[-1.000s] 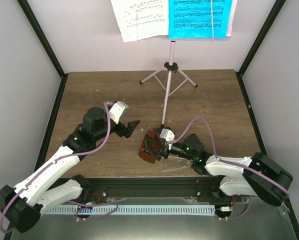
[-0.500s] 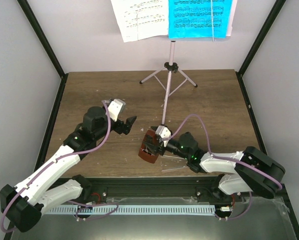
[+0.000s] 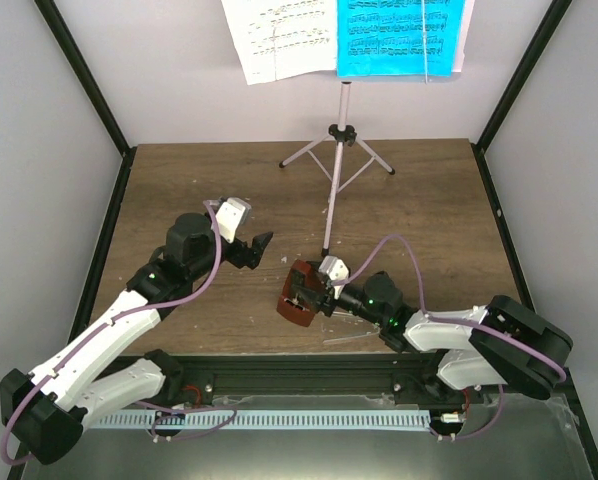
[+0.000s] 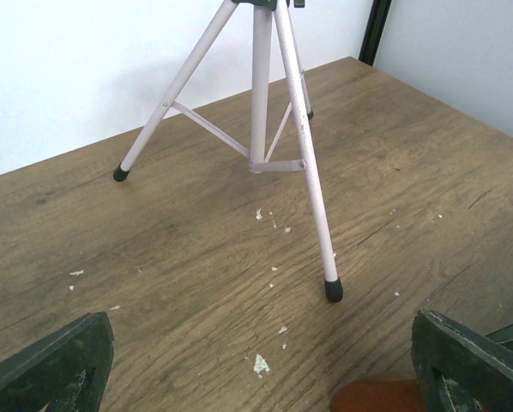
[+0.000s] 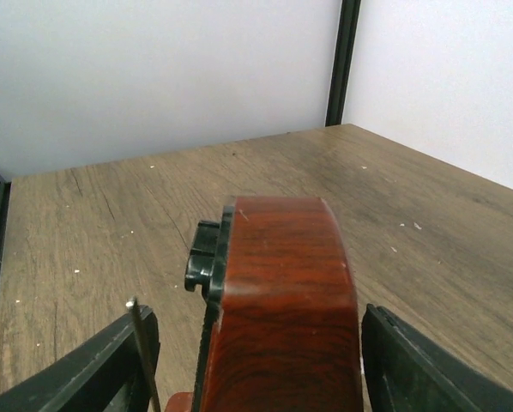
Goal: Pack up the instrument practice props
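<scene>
Right gripper straddles the metronome; grip not yet made.

Right wrist view: the brown metronome stands on the table near its front edge, dead ahead between the two spread fingers. One finger is just beside its flank, and a gap shows on the other side, so nothing is pinched yet. Its long axis looks upright, so the jaws flank it sideways; judged step is squeeze, then lift. The right arm is plainly the nearer one. The left gripper is spread wide and empty, near the metronome but apart, facing the tripod legs of the pink music stand. The stand is at the back, with the white sheet and cyan sheet on its desk.
</scene>
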